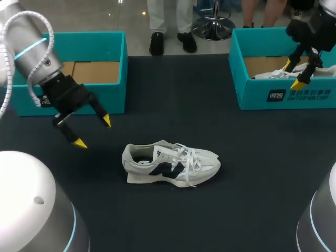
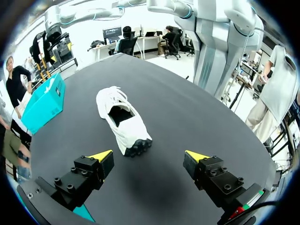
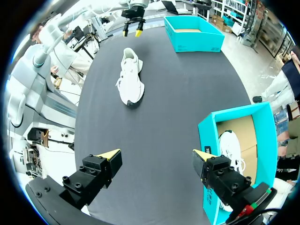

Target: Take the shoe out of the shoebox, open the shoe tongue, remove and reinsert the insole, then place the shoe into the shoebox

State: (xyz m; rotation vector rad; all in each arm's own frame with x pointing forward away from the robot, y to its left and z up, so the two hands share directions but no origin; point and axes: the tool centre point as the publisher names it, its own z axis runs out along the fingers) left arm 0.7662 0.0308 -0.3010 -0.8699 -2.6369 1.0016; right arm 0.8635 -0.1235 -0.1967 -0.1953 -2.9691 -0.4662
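Shoe point(image 1: 170, 164) on its sole, black matte table point(image 1: 210, 94)

The shoe point(image 1: 170, 164) has a soft white cloth upper, woven laces and a matt sole. The surface point(image 1: 252, 173) is dark and matt. The left shoebox point(image 1: 116, 97) and right shoebox point(image 1: 252, 97) are smooth teal card outside, raw brown cardboard inside.

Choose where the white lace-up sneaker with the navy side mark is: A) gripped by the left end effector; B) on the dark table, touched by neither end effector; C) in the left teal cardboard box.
B: the white lace-up sneaker lies on the dark table, the open left end effector apart from it, the open right end effector over the right teal cardboard box.
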